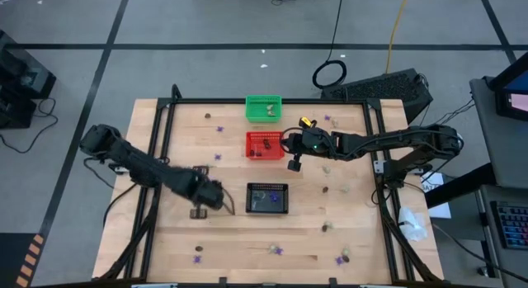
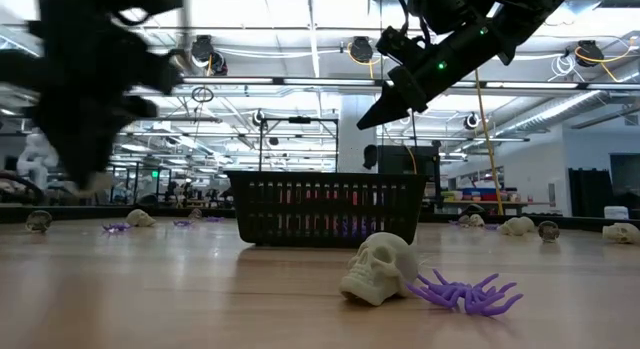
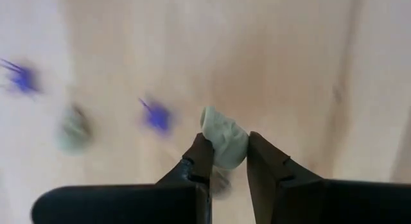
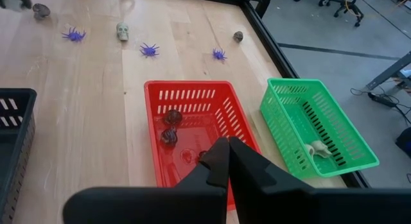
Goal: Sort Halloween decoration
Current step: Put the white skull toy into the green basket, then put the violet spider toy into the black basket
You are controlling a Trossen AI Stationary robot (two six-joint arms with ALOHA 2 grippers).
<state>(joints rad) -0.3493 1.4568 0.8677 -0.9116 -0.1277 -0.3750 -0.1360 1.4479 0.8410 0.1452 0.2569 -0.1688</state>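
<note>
The decorations are tiny purple spiders [image 4: 149,50], pale cream skulls [image 4: 122,31] and dark brown pieces [image 4: 238,36] scattered on the wooden table. My left gripper [image 1: 200,210] hangs left of the black basket [image 1: 268,198], shut on a cream skull [image 3: 223,137]. My right gripper [image 4: 225,153] is shut on nothing above the red basket [image 4: 192,95], which holds dark brown pieces [image 4: 170,118]. The green basket [image 4: 308,121] holds cream pieces [image 4: 318,149]. In the low view a skull [image 2: 380,269] and a spider [image 2: 465,289] lie near the front edge. My left gripper pinches the cream skull by two opposite sides [image 3: 239,153] between its two fingers [image 3: 199,156]. The fingers point straight down from above. The skull sits between their free ends, and its rounded top [image 3: 215,121] sticks out past them, clear of the table.
The three baskets stand in a row down the table's middle: green [image 1: 263,108] far, red [image 1: 264,144] middle, black near. A dark rail [image 1: 165,148] frames the tabletop. Scattered decorations lie left of the baskets and along the near edge [image 1: 247,263].
</note>
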